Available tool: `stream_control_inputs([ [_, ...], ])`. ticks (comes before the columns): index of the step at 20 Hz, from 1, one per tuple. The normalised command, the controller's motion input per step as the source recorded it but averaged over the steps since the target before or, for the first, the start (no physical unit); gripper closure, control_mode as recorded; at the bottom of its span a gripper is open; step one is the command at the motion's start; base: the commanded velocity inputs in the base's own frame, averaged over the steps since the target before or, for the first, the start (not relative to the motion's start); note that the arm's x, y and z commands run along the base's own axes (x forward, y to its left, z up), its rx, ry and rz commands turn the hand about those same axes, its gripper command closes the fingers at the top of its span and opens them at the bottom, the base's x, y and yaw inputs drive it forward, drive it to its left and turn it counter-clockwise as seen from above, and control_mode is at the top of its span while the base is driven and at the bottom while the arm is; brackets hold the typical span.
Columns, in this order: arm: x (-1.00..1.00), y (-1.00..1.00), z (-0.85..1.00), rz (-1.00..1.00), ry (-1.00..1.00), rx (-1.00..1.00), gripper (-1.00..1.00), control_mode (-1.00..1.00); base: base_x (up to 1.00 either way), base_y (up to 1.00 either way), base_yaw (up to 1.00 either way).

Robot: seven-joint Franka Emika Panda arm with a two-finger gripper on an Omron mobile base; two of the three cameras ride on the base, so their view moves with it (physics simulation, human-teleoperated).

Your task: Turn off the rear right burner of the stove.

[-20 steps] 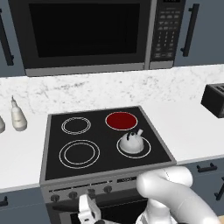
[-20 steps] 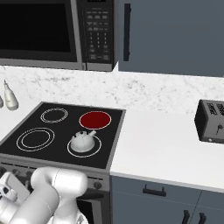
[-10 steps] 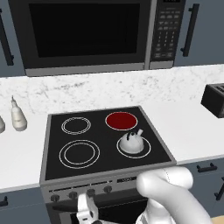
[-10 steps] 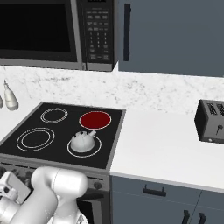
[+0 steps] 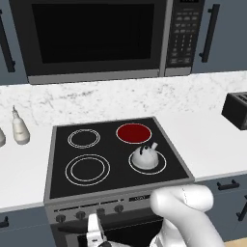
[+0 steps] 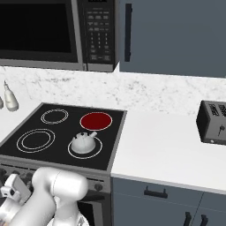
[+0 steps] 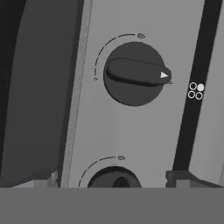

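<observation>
The stove [image 5: 115, 150] is a black glass cooktop with a row of dark knobs [image 5: 100, 212] along its front panel. The rear right burner [image 5: 133, 132] glows as a solid red disc, as it does in the right base view [image 6: 96, 121]. My gripper [image 5: 94, 235] hangs open just below and in front of the knob row, left of centre. In the hand view a knob [image 7: 133, 73] with a white pointer faces me. A second knob [image 7: 114, 178] sits low between my open fingertips [image 7: 183, 177]; neither touches it. The gripper [image 7: 113, 181] holds nothing.
A small grey kettle [image 5: 144, 157] stands on the front right burner. A microwave [image 5: 96, 36] hangs above the stove. A toaster [image 6: 213, 123] sits on the white counter at right, and a bottle [image 5: 19, 128] at left. Drawer handles [image 6: 155, 192] lie under the counter.
The hand has shifted only slightly in front of the knob row. Its jaws stay open and the burner stays red.
</observation>
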Motion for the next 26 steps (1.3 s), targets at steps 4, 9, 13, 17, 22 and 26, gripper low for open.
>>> stream_control_inputs([
  [4, 0.0, 0.34, -0.15, 0.0, -0.01, 0.18, -1.0, -1.0, 0.0, 0.0, 0.0],
  [9, 0.01, -0.03, 0.02, 0.0, 0.0, 0.13, -1.0, -1.0, 0.0, 0.0, 0.0],
  [13, -0.06, -0.44, 0.14, 0.0, -0.03, 0.18, -1.0, -1.0, 0.0, 0.0, 0.0],
  [17, 0.05, -0.06, 0.05, 0.0, 0.01, 0.04, -1.0, -1.0, 0.0, 0.0, 0.0],
  [22, 0.25, -0.04, 0.17, 0.0, 0.02, 0.07, -1.0, -1.0, 0.0, 0.0, 0.0],
  [26, 0.11, 0.0, 0.0, 0.0, 0.05, 0.02, -1.0, -1.0, 0.0, 0.0, 0.0],
])
